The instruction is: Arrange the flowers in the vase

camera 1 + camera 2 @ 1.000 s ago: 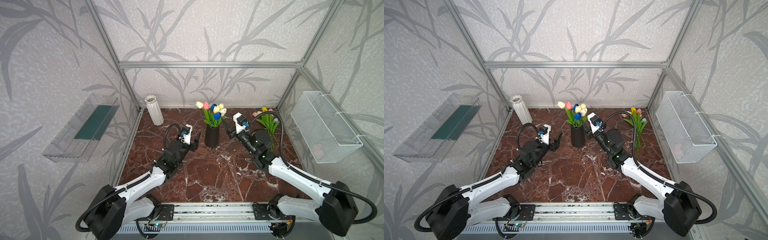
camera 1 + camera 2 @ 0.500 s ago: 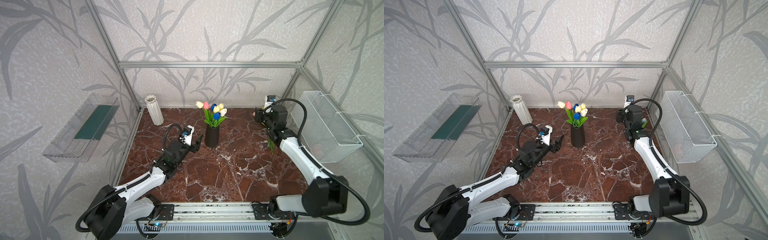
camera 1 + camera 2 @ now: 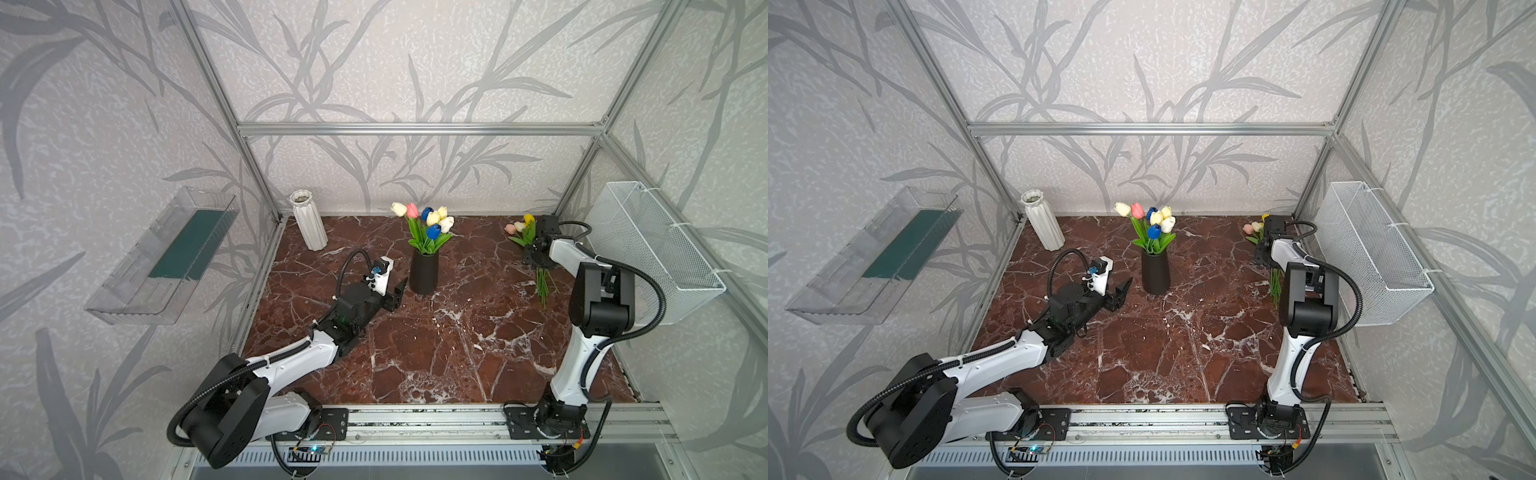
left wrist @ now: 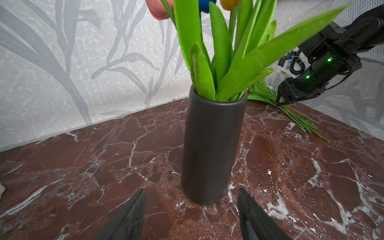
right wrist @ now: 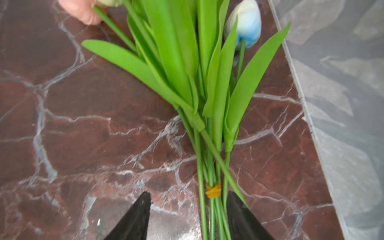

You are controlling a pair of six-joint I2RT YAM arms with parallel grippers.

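Observation:
A black vase (image 3: 424,272) (image 3: 1155,274) stands mid-table and holds several flowers (image 3: 428,226) with cream, pink, blue and yellow heads. My left gripper (image 4: 191,190) (image 3: 397,293) is open and raised, just short of the vase's (image 4: 212,145) upper part, touching nothing. A loose bundle of flowers (image 3: 524,232) (image 5: 187,72) lies at the back right, its stems tied by a yellow band (image 5: 213,190). My right gripper (image 5: 188,194) (image 3: 534,253) hovers open over those stems, which pass between the jaws close to one finger (image 5: 239,212), unclamped.
A white ribbed vase (image 3: 308,224) stands at the back left corner. A white wire basket (image 3: 652,245) hangs on the right wall beside my right arm. A clear tray (image 3: 166,253) is mounted on the left wall. The loose flowers lie close to the right wall.
My right arm has swung from beside the black vase to the back right, over the loose bundle, and its jaws have spread wider. The left arm has hardly moved.

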